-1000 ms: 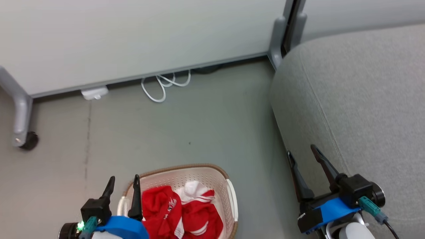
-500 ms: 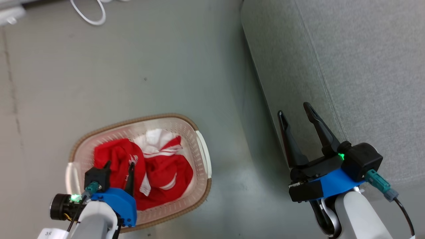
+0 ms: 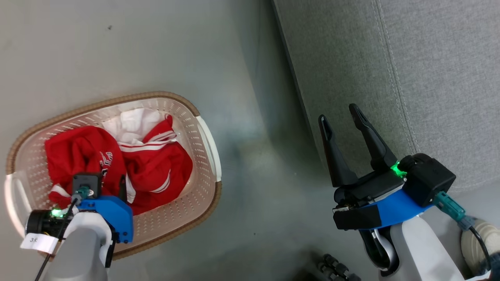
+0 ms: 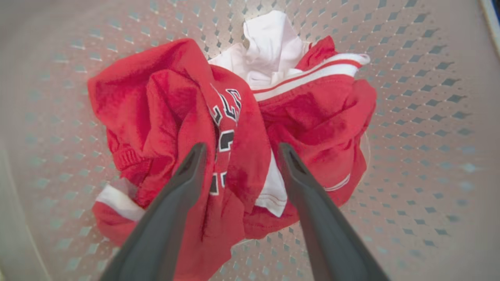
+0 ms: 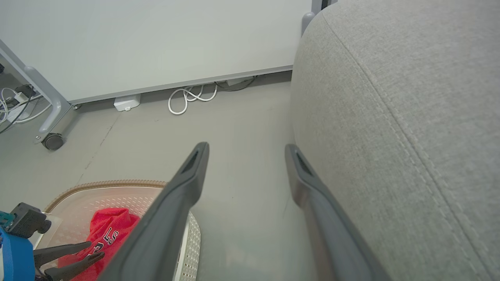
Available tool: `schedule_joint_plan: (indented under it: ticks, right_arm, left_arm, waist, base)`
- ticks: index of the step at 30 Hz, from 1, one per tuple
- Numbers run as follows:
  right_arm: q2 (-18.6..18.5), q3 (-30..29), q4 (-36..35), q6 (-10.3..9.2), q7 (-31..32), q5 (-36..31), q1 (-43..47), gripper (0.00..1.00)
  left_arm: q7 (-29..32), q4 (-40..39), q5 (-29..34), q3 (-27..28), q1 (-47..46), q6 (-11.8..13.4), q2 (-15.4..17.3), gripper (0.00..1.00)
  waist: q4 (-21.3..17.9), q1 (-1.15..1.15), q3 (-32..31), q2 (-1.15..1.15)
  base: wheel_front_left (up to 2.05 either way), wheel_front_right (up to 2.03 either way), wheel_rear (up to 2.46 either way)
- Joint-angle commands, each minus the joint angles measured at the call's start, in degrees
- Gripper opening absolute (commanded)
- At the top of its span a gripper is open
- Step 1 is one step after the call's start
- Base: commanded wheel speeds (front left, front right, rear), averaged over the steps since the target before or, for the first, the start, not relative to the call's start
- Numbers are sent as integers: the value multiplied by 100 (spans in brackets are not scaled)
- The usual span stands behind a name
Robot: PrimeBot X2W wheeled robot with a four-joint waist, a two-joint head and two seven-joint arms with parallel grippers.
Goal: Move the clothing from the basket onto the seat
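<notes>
Clothing (image 4: 312, 117) lies bunched in the basket (image 3: 207, 136), straight ahead of my left gripper (image 4: 241, 148), jaws spread and empty, close over the heap; my right gripper (image 3: 338, 112), also spread, hangs by the seat (image 3: 429, 78), well apart

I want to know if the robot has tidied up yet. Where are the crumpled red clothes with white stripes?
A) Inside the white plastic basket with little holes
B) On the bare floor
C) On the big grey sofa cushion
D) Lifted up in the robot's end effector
A: the crumpled red sports clothing with white trim lies inside the cream-white perforated plastic basket, and the left end effector is open over it.
</notes>
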Motion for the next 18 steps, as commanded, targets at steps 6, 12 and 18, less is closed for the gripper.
schedule_joint_plan:
  ticks: [6,12,18]
  right_arm:
    - [-1,132,-124,3,-25,185,-115,100]
    - [-1,258,-153,3,-25,332,-152,100]
    - [-1,278,-156,3,-25,376,-168,100]
  left_arm:
    - [60,209,65,2,-445,337,247,100]
    - [61,353,106,-61,-658,500,386,100]
    - [79,519,0,-22,-749,571,371,100]
  waist:
    - [-200,-2,387,0]
    - [-262,-2,553,0]
    - [-268,-2,624,0]
  base:
    - [0,0,0]
    - [0,0,0]
    - [0,0,0]
